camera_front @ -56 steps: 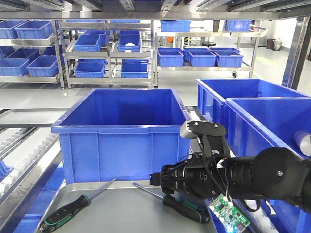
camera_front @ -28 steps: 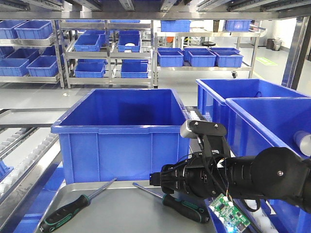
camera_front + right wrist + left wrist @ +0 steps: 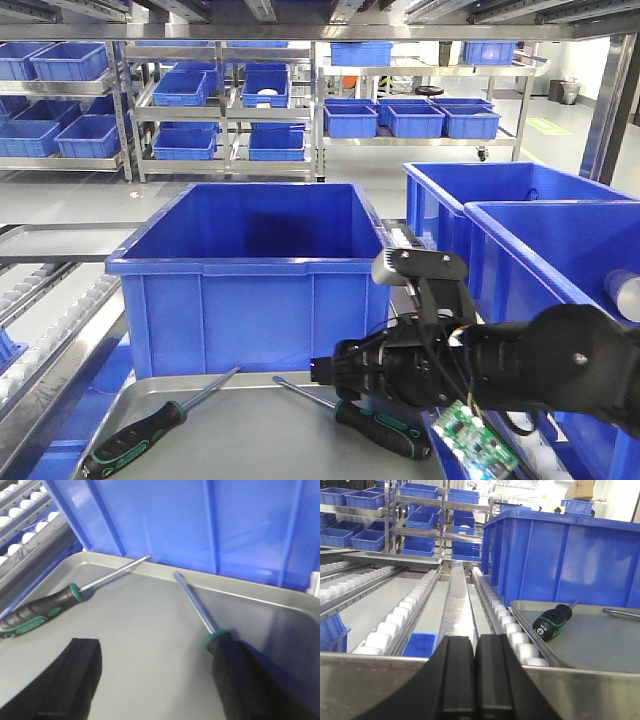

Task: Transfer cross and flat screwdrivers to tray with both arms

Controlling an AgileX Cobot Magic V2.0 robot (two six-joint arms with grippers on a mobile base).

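The right arm is glossy black and bulbous, with thin black cables looping over its wrist, a silver-grey camera box on top, and a bare green circuit board beneath. The left gripper shows two matte black, ridged fingers.

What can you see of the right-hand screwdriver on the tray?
The right screwdriver lies flat on the grey metal tray. It has a thin silver shaft and a chunky black handle with a green collar and accents. The shaft points toward the back rim, just before the blue bin, and the handle lies nearer the camera. The right pincer is open above it, and one finger hides most of the handle in the wrist view. Whether they touch is unclear.
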